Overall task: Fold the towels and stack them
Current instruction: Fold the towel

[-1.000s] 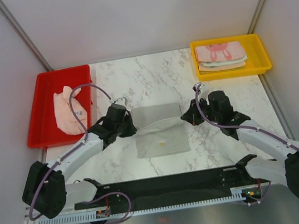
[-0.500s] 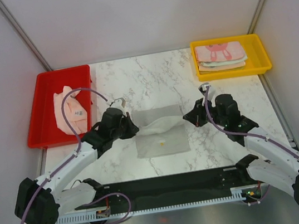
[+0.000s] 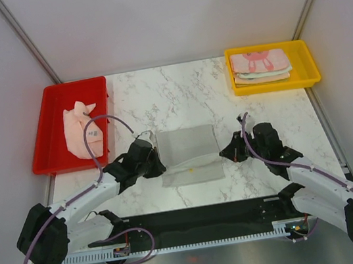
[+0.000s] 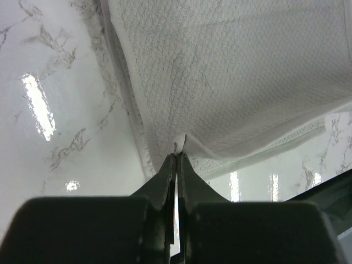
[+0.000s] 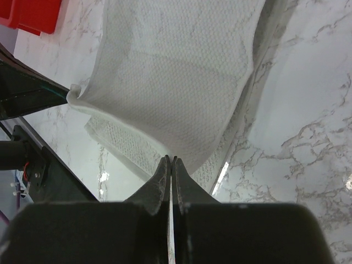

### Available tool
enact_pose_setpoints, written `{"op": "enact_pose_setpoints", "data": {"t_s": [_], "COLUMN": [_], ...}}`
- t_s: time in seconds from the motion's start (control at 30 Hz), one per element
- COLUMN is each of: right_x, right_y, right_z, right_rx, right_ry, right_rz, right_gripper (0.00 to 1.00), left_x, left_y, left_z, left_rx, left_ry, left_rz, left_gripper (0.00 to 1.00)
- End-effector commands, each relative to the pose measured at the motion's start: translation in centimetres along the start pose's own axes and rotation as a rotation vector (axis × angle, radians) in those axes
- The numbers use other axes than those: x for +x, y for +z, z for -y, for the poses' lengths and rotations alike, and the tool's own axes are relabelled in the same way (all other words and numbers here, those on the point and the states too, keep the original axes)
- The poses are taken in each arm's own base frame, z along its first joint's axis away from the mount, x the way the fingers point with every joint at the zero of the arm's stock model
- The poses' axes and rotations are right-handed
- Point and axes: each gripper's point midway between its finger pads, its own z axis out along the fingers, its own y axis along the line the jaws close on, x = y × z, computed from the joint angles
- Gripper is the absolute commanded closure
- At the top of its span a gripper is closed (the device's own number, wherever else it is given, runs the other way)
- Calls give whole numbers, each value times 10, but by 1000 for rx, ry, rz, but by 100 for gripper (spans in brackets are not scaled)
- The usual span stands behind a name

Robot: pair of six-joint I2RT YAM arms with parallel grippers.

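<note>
At the middle of the desk (image 3: 178,98) lies a pale towel (image 3: 188,145), partly folded over; the left end effector (image 3: 158,166) and right end effector (image 3: 227,153) each pinch its raised edge tight.

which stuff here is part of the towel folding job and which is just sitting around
Job: pale towel, pinched by left claw and right claw; pink towel; folded towel stack.
Also part of the job: red tray, yellow tray, table. Nothing is just lying about.
</note>
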Motion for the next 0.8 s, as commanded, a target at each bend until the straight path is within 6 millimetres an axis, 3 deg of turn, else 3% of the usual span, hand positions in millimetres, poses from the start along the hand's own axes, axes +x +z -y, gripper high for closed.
{"op": "enact_pose_setpoints", "data": {"t_s": [0.0, 0.07, 0.2, 0.33, 0.47, 0.6, 0.73, 0.77], "right_x": [5, 13, 20, 6, -10, -20, -21, -30], "right_y": [1, 1, -5, -13, -15, -4, 14, 18], "right_z": [-2, 0, -4, -9, -15, -6, 3, 2], "right_rx": [-8, -4, -13, 12, 21, 72, 97, 108], "right_ry": [45, 60, 62, 38, 27, 24, 50, 60], "right_rz": [-8, -42, -94, -77, -59, -38, -61, -48], "right_gripper": [100, 94, 69, 58, 54, 54, 54, 54], "left_x": [-1, 1, -1, -21, -42, -57, -44, -44], "left_y": [1, -1, -12, -28, -32, -17, 7, 10], "left_z": [1, 2, 4, 3, 11, 13, 16, 13], "left_rx": [-3, 8, 7, -37, -47, -107, -122, -137], "left_ry": [-30, -38, -57, -66, -54, -41, -24, -23], "left_rz": [20, 17, 26, 91, 125, 119, 13, 13], "left_gripper": [94, 87, 63, 53, 49, 49, 54, 54]}}
